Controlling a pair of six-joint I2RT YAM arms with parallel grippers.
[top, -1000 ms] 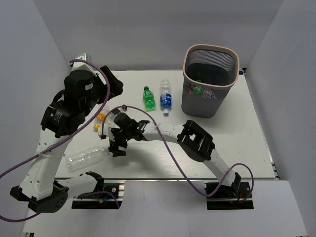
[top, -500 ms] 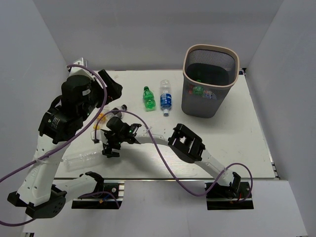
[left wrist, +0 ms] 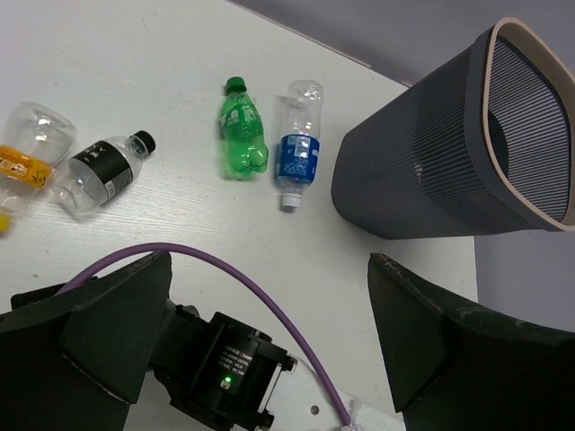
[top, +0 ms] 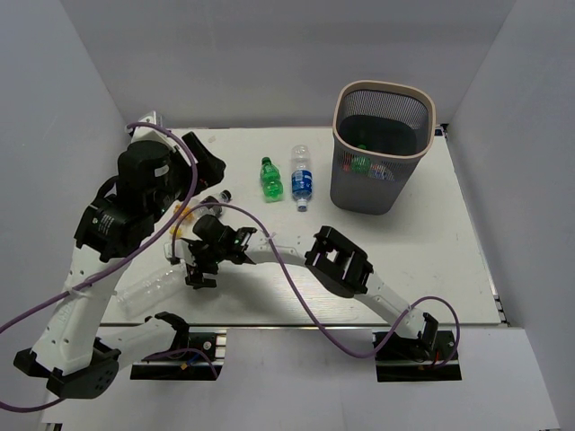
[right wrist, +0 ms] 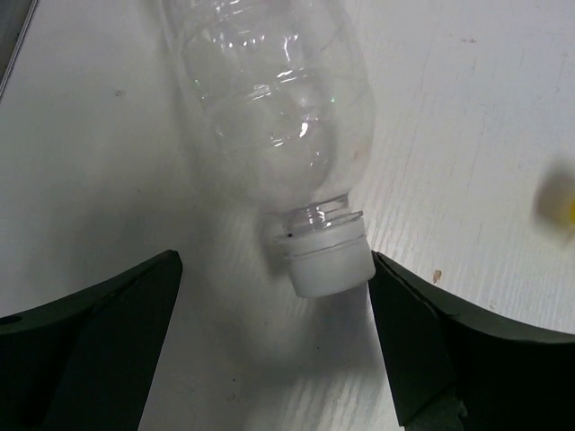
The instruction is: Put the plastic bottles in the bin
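- Jaws spread wide, the right gripper [right wrist: 274, 346] hovers at the capped end of a clear bottle [right wrist: 269, 117] lying by the table's [top: 431, 269] near-left edge.
- The left gripper [left wrist: 269, 269] hangs above, fingers apart and empty.
- A green bottle [top: 270, 178] and a blue-label bottle [top: 302, 181] lie side by side, left of the bin [top: 384, 94].

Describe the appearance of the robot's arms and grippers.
The left arm and right arm have white links with bulky black joint housings; a purple cable runs along each. The left gripper and right gripper have dark wedge-shaped fingers.
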